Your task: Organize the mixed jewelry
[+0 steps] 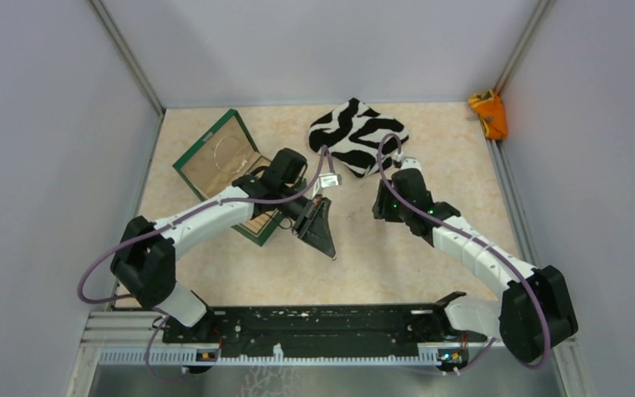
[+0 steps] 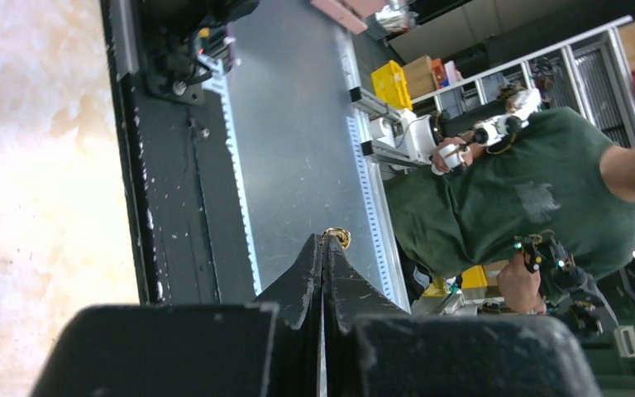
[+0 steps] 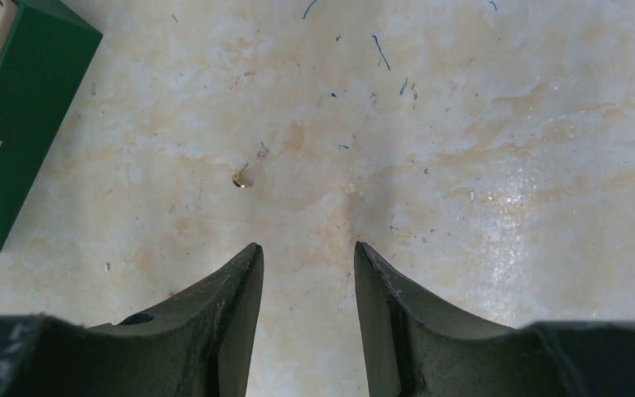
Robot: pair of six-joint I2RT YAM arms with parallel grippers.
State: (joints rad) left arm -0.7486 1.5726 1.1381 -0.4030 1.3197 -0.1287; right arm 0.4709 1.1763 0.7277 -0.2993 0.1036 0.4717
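Note:
My left gripper (image 1: 329, 246) is raised off the table with its tips towards the near rail. In the left wrist view its jaws (image 2: 324, 239) are pressed together on a tiny gold-coloured piece (image 2: 338, 237) that sticks out at the tips. My right gripper (image 1: 380, 208) is open and empty, low over the table; in the right wrist view (image 3: 306, 246) another tiny gold stud (image 3: 240, 179) lies on the tabletop just ahead of its left finger. A thin silvery hoop (image 1: 230, 149) lies in the tan compartment of the green box (image 1: 188, 162).
The zebra-striped cloth (image 1: 355, 131) lies at the back, behind the right wrist. The green box's corner (image 3: 33, 124) shows at the left of the right wrist view. An orange object (image 1: 489, 112) sits in the far right corner. The black base rail (image 1: 322, 324) runs along the near edge.

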